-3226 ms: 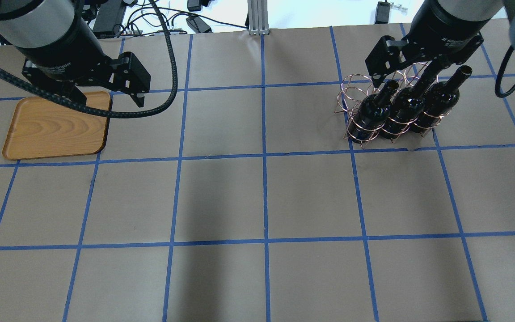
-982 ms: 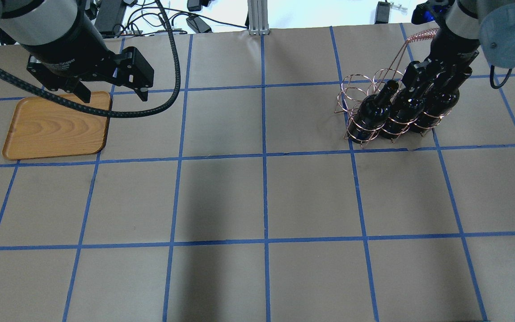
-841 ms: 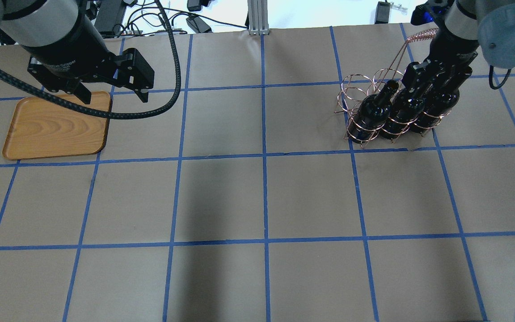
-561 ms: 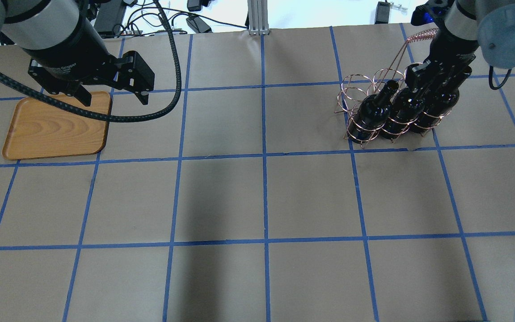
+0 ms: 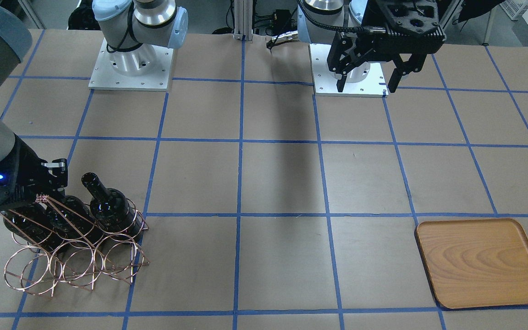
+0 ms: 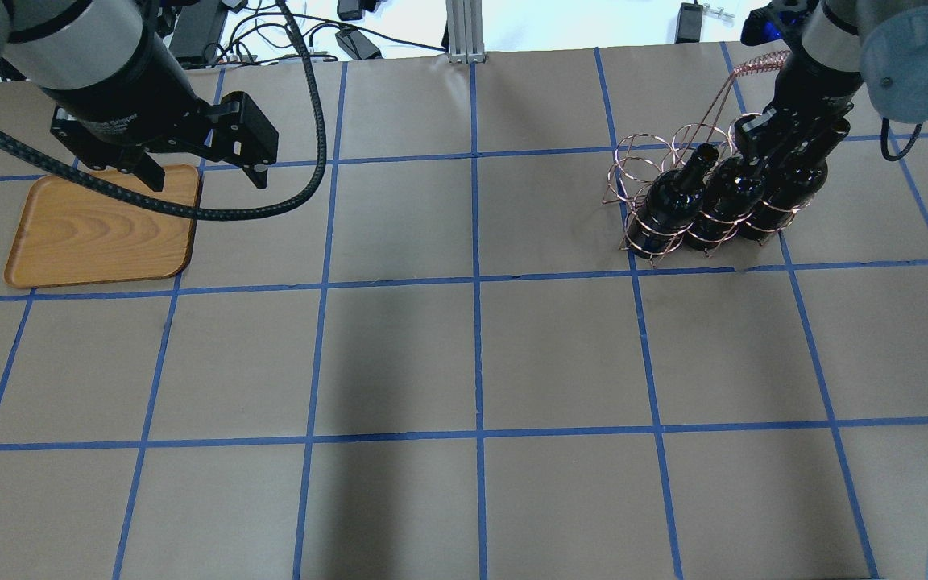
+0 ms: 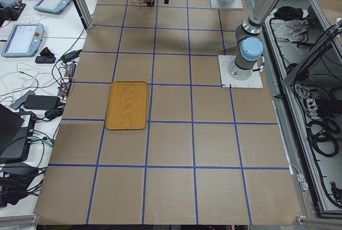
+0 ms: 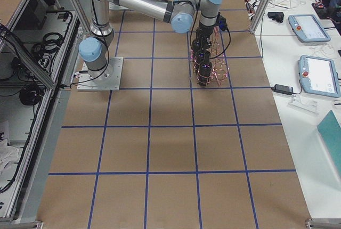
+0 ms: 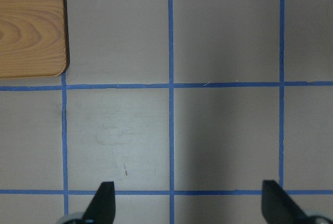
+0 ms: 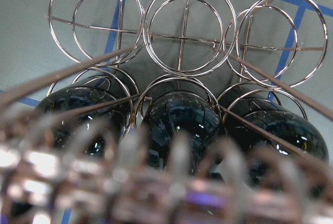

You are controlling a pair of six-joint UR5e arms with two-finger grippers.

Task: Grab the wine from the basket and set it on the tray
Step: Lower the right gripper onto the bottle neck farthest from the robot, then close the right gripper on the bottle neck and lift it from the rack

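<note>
Wine bottles (image 6: 669, 205): three upright in the copper wire basket (image 5: 74, 261) on the table (image 6: 472, 362); tray (image 6: 101, 229) well apart.
Right hand (image 6: 778, 153): down among the necks; grip hidden, cannot tell.
Left hand (image 6: 205, 169): spread, empty, high above the table.
Risk: coiled handle (image 6: 762, 63) may snag; rings may drag the basket up; glossy neck may slip.

The right gripper (image 6: 786, 145) is set among the necks of two wine bottles (image 6: 782, 197); its fingers are hidden, so their grip cannot be judged. In the right wrist view the handle of the basket (image 10: 183, 37) is blurred in the foreground. The tray (image 9: 28, 26) is cut off by the left wrist view's edge, and only the fingertips (image 9: 105, 200) of the left gripper (image 9: 190, 198) are shown.
</note>
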